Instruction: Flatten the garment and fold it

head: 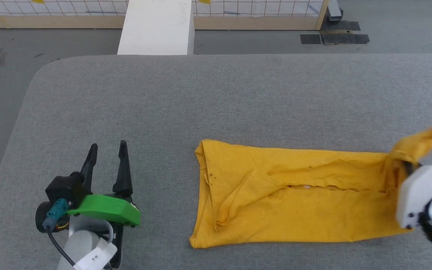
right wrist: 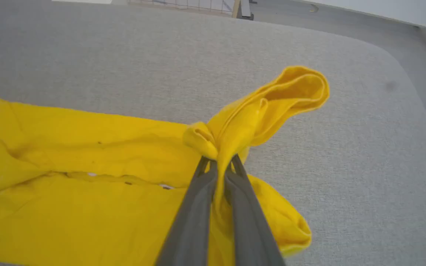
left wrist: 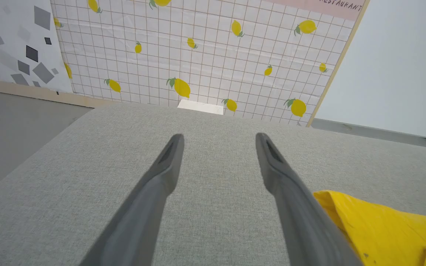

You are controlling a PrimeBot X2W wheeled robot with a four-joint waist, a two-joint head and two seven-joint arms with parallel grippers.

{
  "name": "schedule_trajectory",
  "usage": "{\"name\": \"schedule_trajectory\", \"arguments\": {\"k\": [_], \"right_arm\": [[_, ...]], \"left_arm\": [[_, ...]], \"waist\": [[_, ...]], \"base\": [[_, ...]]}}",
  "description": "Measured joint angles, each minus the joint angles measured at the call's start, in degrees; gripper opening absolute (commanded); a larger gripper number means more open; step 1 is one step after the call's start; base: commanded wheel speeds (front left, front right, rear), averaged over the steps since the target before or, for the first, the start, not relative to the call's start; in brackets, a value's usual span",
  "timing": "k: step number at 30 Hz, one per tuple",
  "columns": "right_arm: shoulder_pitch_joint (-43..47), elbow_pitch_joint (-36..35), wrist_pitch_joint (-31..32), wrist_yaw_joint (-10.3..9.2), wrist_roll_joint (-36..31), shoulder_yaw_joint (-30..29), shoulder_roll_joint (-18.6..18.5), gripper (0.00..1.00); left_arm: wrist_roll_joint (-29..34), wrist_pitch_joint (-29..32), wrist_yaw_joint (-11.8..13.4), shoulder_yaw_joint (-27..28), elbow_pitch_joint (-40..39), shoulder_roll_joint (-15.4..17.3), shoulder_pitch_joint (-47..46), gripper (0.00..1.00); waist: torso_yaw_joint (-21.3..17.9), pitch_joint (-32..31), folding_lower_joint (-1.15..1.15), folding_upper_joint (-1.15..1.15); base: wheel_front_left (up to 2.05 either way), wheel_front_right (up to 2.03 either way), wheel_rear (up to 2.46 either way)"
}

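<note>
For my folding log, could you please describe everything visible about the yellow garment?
The garment is bright yellow, soft, cotton-like cloth, folded lengthwise into a long wrinkled band with both sides meeting along a middle line. It lies flat on the grey fabric surface, except its right end, which the right gripper pinches and lifts, bunched into a loop.

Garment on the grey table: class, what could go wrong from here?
1. The right claw pinches only a bunched corner of the garment; it might slip out.
2. The left claw is open and apart from it, so a pull could drag the whole garment across the table.
</note>
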Motion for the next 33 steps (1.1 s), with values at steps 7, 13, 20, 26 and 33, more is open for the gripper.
{"name": "schedule_trajectory", "arguments": {"k": [7, 13, 20, 26, 33], "right_arm": [[-0.9, -11.9, 5.8, 0.00, 1.6, 21.9, -2.2, 0.00], [-9.4, -2.1, 4.5, 0.00, 3.5, 35.9, -0.9, 0.00], [-16.9, 14.5, -0.7, 0.00, 6.7, 43.2, 3.6, 0.00], [-21.0, 27.1, -3.9, 0.00, 9.9, 46.3, 5.0, 0.00], [-22.2, 32.0, -8.9, 0.00, 19.3, 47.0, 5.4, 1.00]], "left_arm": [[0.4, 0.0, -0.3, -0.1, 0.0, -0.2, -0.1, 1.00], [0.4, 0.0, -0.6, -0.7, 0.3, -0.4, -0.6, 1.00], [0.4, 0.0, -0.7, -1.0, 0.4, -0.5, -1.4, 1.00], [0.4, 0.0, -0.8, -1.2, 0.6, -0.5, -1.9, 1.00], [0.1, 0.0, -0.8, -1.9, 1.3, -0.5, -1.9, 1.00]], "waist": [[0.5, 0.7, 0.00, 0.00], [1.5, 2.0, 0.00, 0.00], [3.3, 3.9, 0.00, 0.00], [4.4, 5.3, 0.00, 0.00], [4.1, 4.2, 0.00, 0.00]], "base": [[0.00, 0.00, 0.00], [0.00, 0.00, 0.00], [0.00, 0.00, 0.00], [0.00, 0.00, 0.00], [0.00, 0.00, 0.00]]}}
